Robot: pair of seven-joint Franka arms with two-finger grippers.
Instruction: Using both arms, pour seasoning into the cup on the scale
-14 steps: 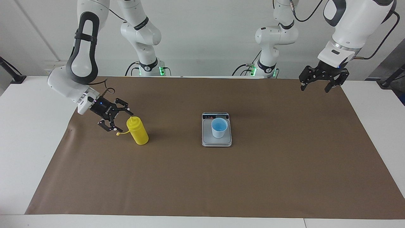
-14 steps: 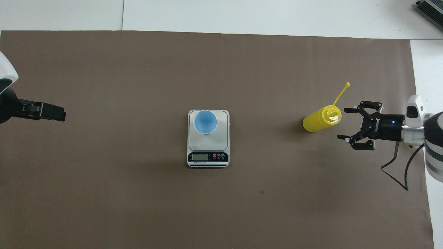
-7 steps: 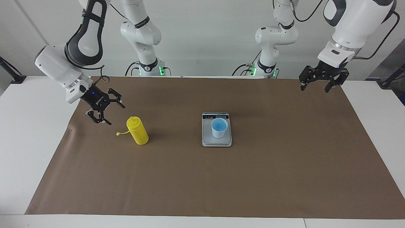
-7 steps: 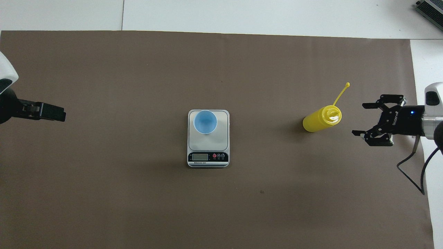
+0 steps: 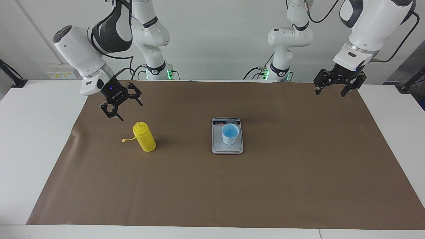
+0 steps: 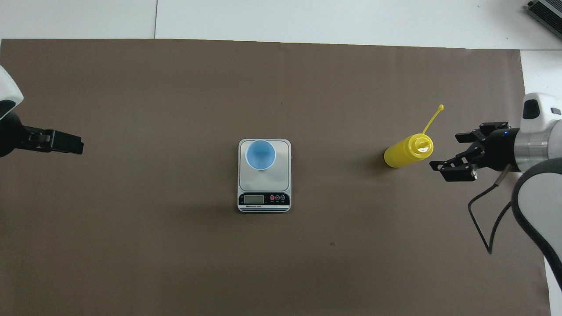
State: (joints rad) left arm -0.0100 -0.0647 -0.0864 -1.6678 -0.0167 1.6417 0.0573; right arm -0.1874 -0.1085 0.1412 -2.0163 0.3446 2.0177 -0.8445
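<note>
My right hand [image 5: 123,105] hangs released above the seasoning [image 5: 144,137], upright toward the right arm's end of the bench; left hand [image 5: 335,87] released, waiting. Soft, probably light plastic (squeezes easily): I'd grip mid-body.

A white bench [image 5: 33,139] fills most of both views, and a large brown paper mat [image 5: 232,186] lies flat over nearly all of its top, leaving white margins along the edges. A pale wall [image 5: 215,39] rises at the robots' end. A grey ribbed device [image 6: 546,13] shows partly at a corner of the overhead view, off the mat.
</note>
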